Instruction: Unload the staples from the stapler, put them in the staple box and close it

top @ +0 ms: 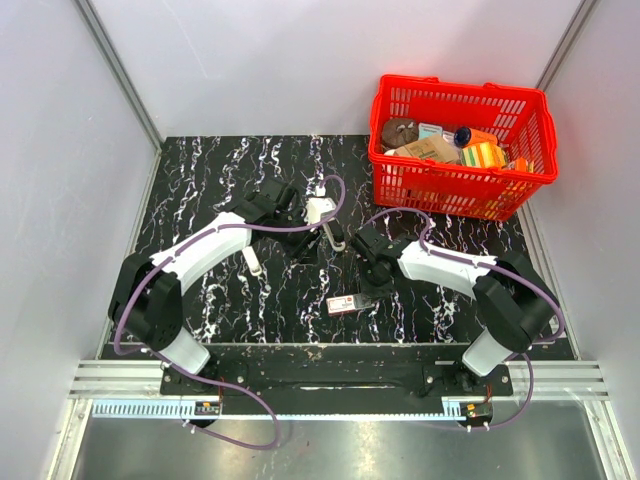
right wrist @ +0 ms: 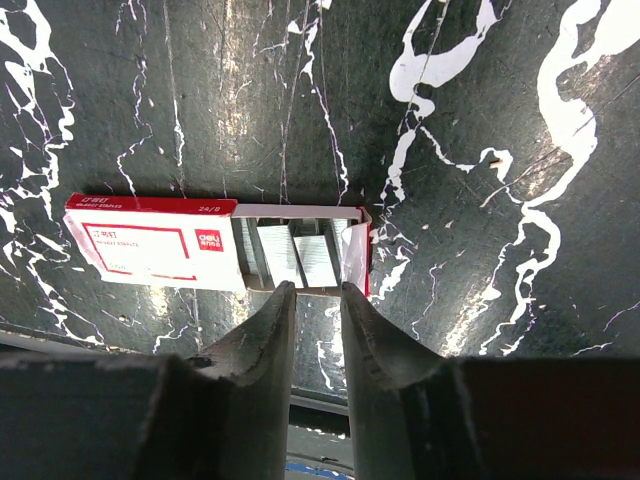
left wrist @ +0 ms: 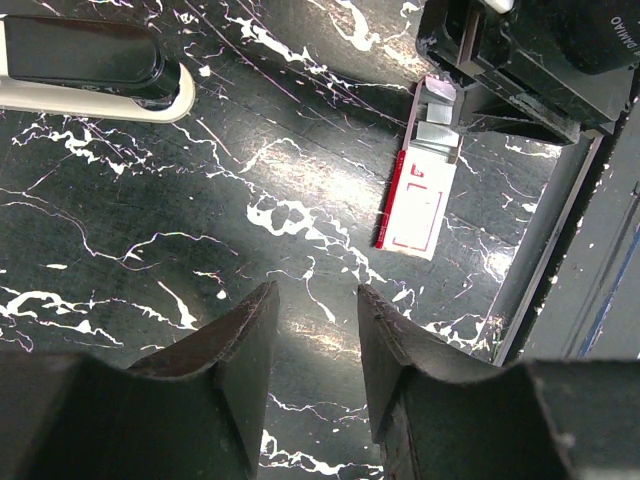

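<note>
Nearest, the right gripper point(right wrist: 317, 288) hangs at the open box point(right wrist: 150, 245), jaws slightly apart and empty, while beyond it the stapler point(top: 331, 236) lies between the 2 arms by the left gripper point(left wrist: 316, 290), whose jaws are apart on nothing; the stapler looks light, stiff and slippery, best pinched across its sides.

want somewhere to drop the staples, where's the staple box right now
Top view: the staple box lies on the marbled table near its front middle, just at the tips of the right gripper, tray slid open.
</note>
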